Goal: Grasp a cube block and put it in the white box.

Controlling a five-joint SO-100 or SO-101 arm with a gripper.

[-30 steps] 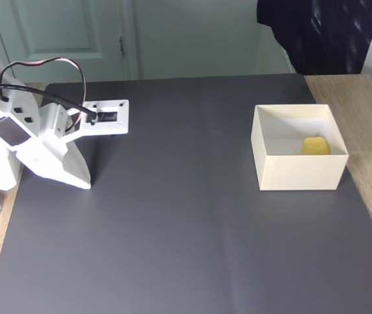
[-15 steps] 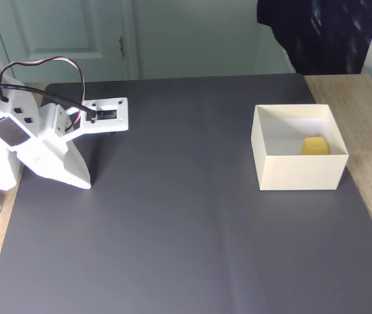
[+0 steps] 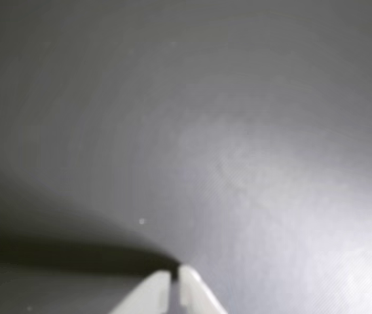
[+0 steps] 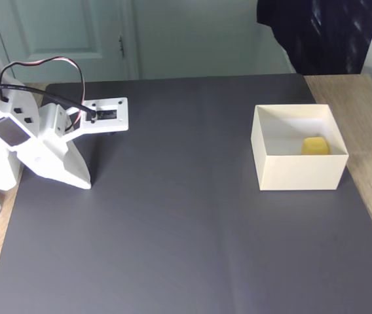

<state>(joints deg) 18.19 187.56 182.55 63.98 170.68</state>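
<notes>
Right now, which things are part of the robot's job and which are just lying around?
Part of the job:
- cube block, already sitting inside the box
- white box
- tool, fingertips together, down at the mat far from the box

Just lying around:
- dark mat
- wooden table
- door
- dark cloth hanging behind

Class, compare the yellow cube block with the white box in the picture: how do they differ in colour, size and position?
The cube block is yellow; the white box is cream-white. The cube block is far smaller than the white box. The cube block lies inside, near the right wall, while the white box stands open-topped on the dark mat. Both look squarish.
</notes>
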